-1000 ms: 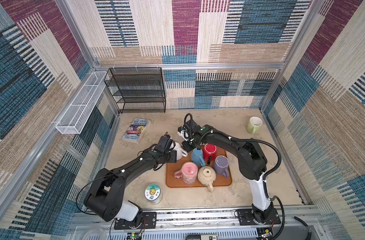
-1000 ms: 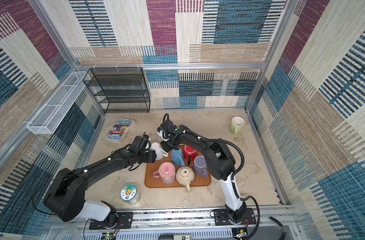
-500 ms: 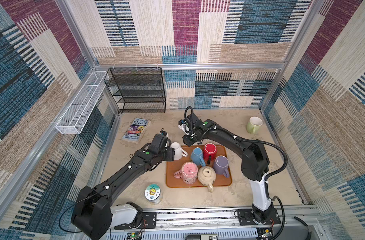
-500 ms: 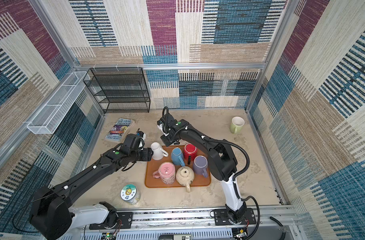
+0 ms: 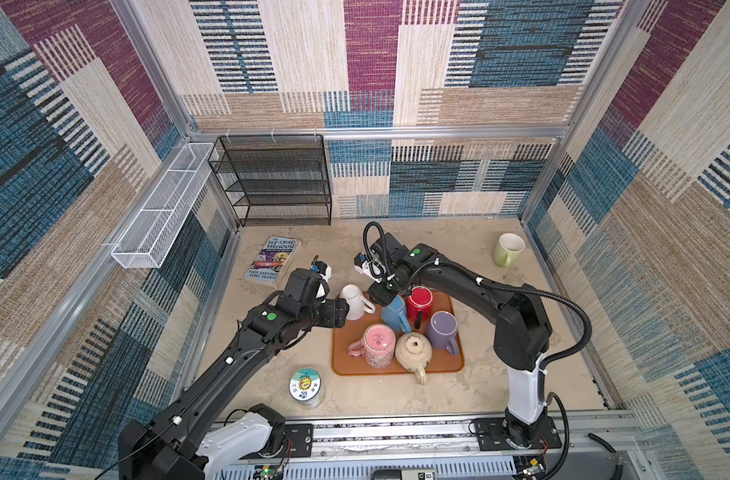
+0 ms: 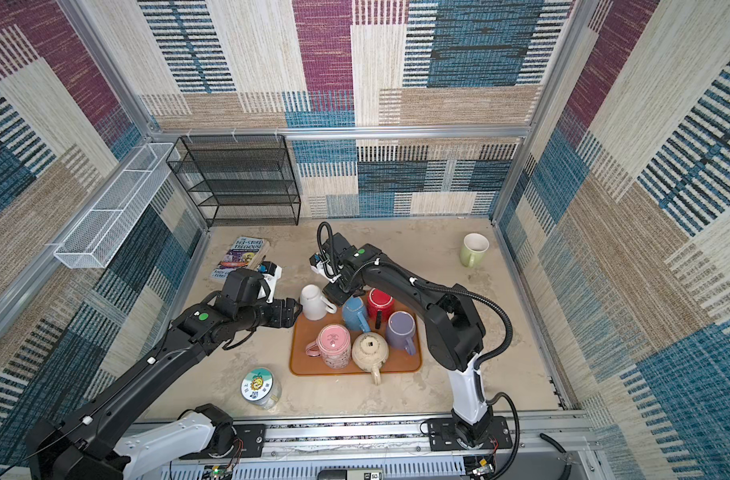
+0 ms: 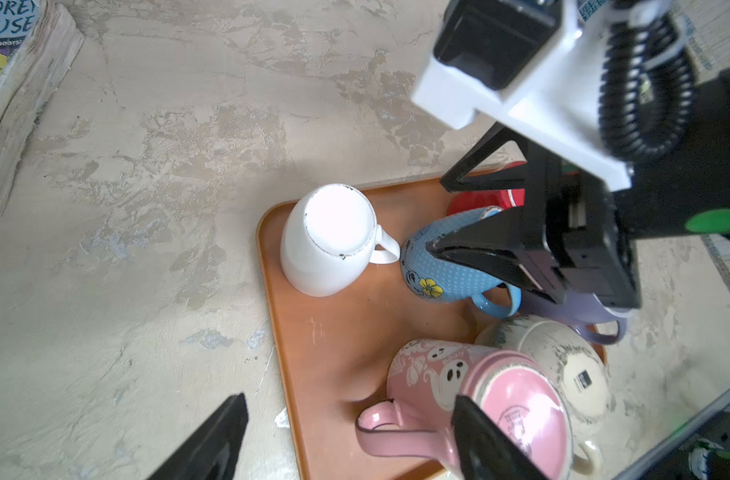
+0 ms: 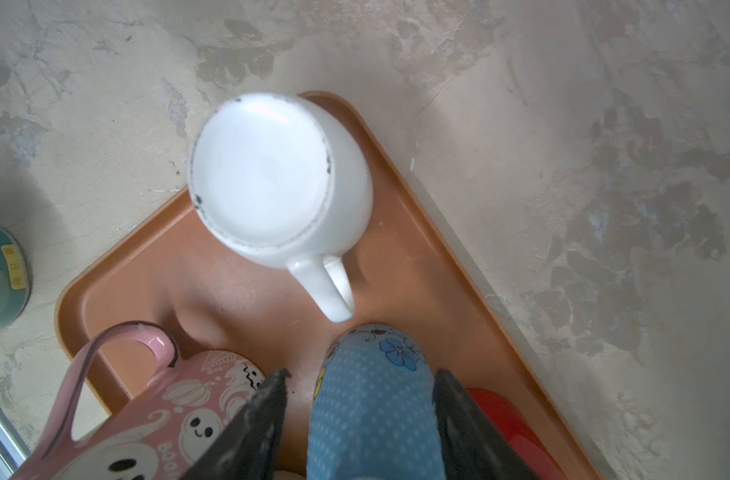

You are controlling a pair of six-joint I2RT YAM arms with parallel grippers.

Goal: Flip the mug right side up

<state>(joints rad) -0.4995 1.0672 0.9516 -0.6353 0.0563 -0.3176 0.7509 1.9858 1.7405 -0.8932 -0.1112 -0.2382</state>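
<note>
We're barely started: the white mug [image 5: 352, 301] sits base-up on a corner of the tray [image 5: 446, 363], nobody gripping it. Our left pincer [image 7: 349, 403] hangs spread just off that corner, and the right pincer [image 8: 361, 378] is spread astride the blue mug [image 8: 371, 407] on the tray. The whole flip's left.

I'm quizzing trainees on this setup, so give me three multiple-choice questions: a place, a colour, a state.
1. The green mug sits: A on the table, off the tray; B on the tray; C held aloft.
2. The right gripper's fingers straddle a mug coloured: A blue; B white; C green.
3. The white mug stands: A rim up; B base up; C on its side.
A, it stands alone, far from the tray; A, the blue mug shows between them; B, its flat base faces up.
</note>
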